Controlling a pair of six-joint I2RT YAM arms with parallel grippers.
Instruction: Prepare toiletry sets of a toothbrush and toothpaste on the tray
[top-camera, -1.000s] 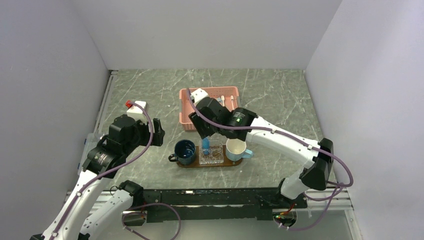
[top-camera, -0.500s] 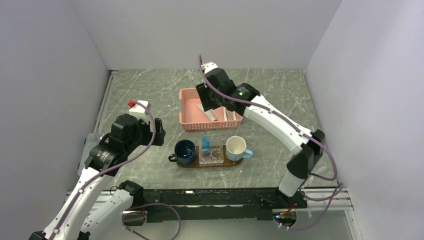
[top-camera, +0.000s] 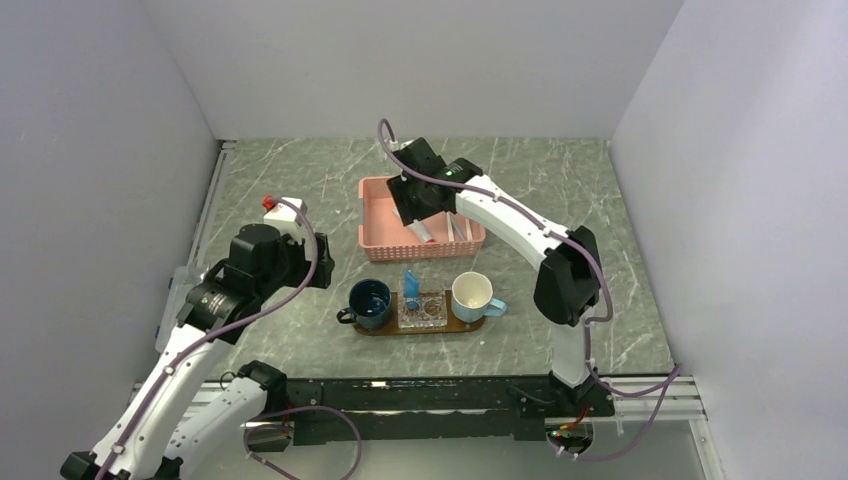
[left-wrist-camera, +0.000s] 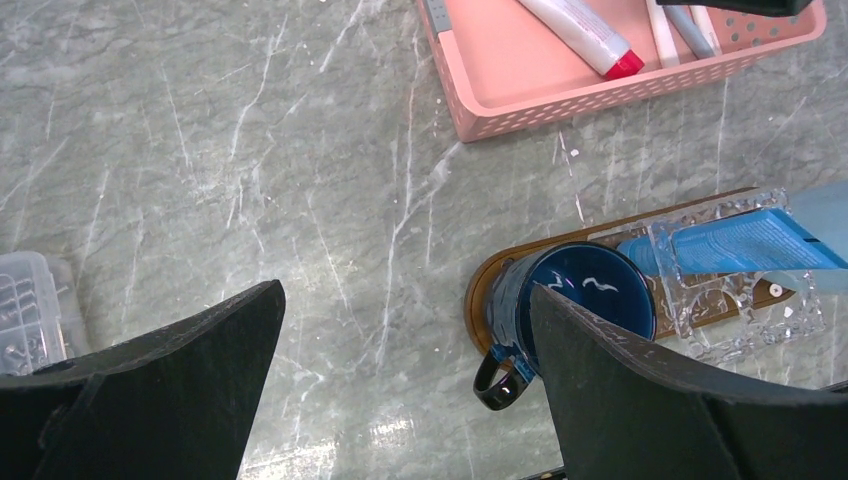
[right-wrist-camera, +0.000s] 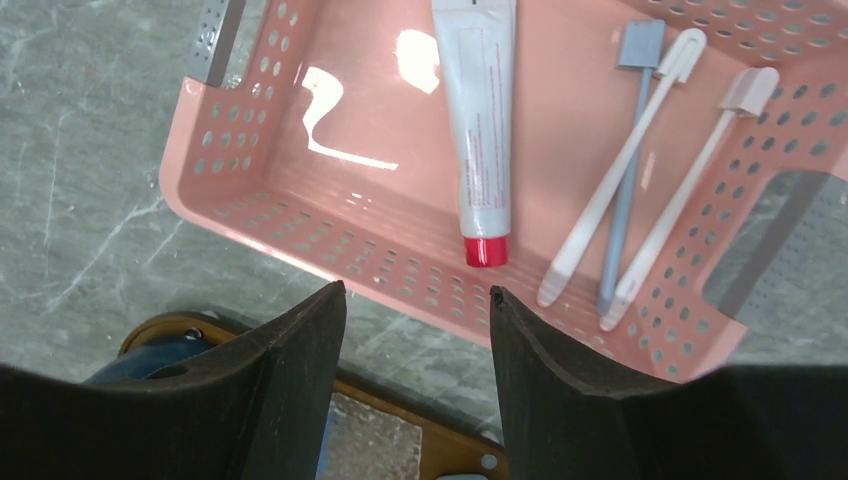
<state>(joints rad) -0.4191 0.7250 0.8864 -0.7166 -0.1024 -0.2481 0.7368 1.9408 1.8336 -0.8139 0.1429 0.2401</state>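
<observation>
**Near row.** The tray (top-camera: 478, 322) lies on the table (top-camera: 300, 190) closest to the arm bases, with its long axis running left to right. It carries a blue mug (top-camera: 368, 302) at the left end, a clear dish (top-camera: 428, 312) in the middle and a white mug (top-camera: 472, 296) at the right end. One blue toothpaste (left-wrist-camera: 740, 240) rests tilted in the dish, just beside the blue mug.

**Left arm.** The left gripper (left-wrist-camera: 400, 300) hangs above bare table to the left of the tray. Its jaws are spread wide and nothing lies between them.

**Far row.** A pink perforated basket (top-camera: 372, 245) sits beyond the tray, near it but not touching. Inside lies a white tube (right-wrist-camera: 480, 130) with its red cap pointing toward the tray. To the right of the tube lie two white toothbrushes (right-wrist-camera: 687, 190) and a grey brush (right-wrist-camera: 640, 45). These three lie close together, broader ends toward the far wall, and one white brush crosses the grey one.

**Right arm.** The right gripper (right-wrist-camera: 415, 300) hangs over the basket. In the wrist view the basket's near wall shows between its fingers. The jaws are parted and hold nothing.
</observation>
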